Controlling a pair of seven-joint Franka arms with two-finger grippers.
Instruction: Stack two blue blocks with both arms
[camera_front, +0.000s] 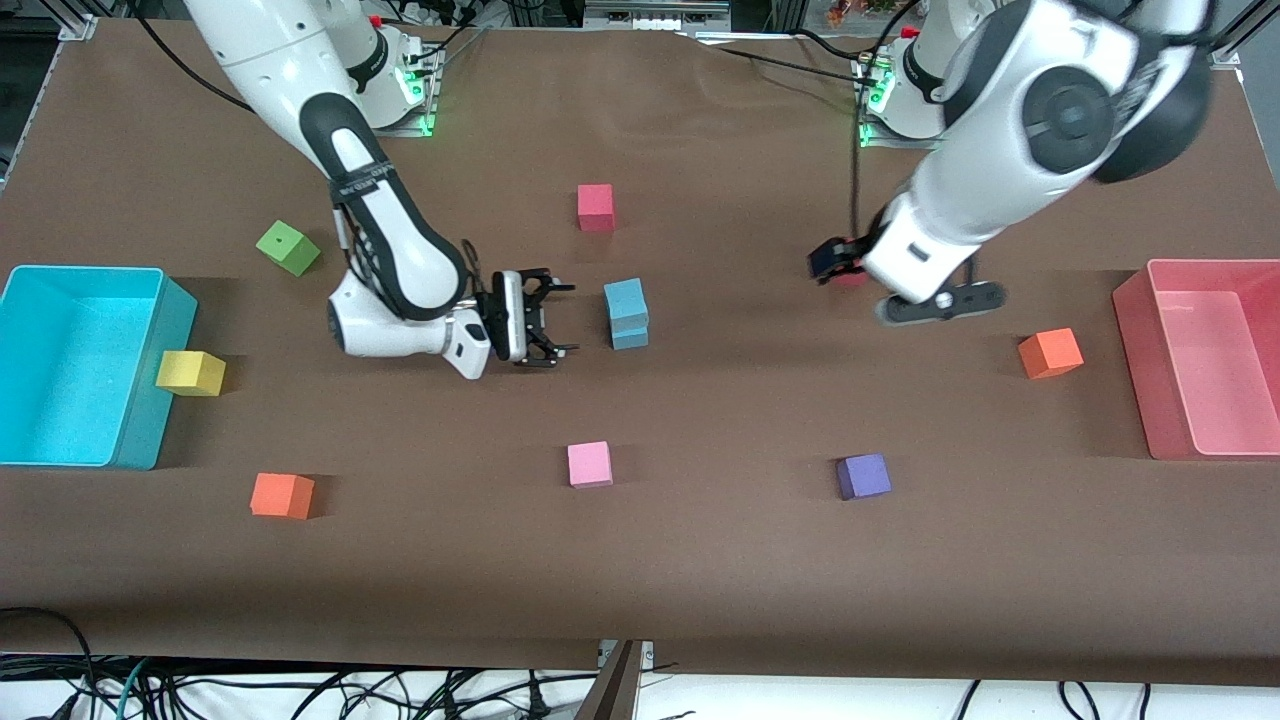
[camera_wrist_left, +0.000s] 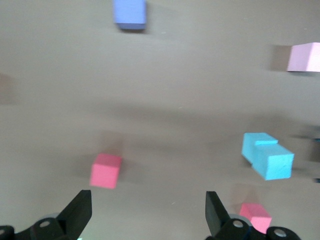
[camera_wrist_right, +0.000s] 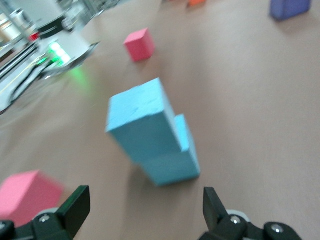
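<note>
- Sitting mid-tabletop: two light-blue foam cubes, already stacked (upper one slightly askew).
- Hovering just beside them, right gripper, wide open, empty.
- Moving well apart, left gripper, open, empty.

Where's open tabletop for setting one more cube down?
Bare brown cloth lies between the pink foam cube and the purple foam cube. It is crowded around the stacked light-blue foam cubes, where the right claw is open beside them.
</note>
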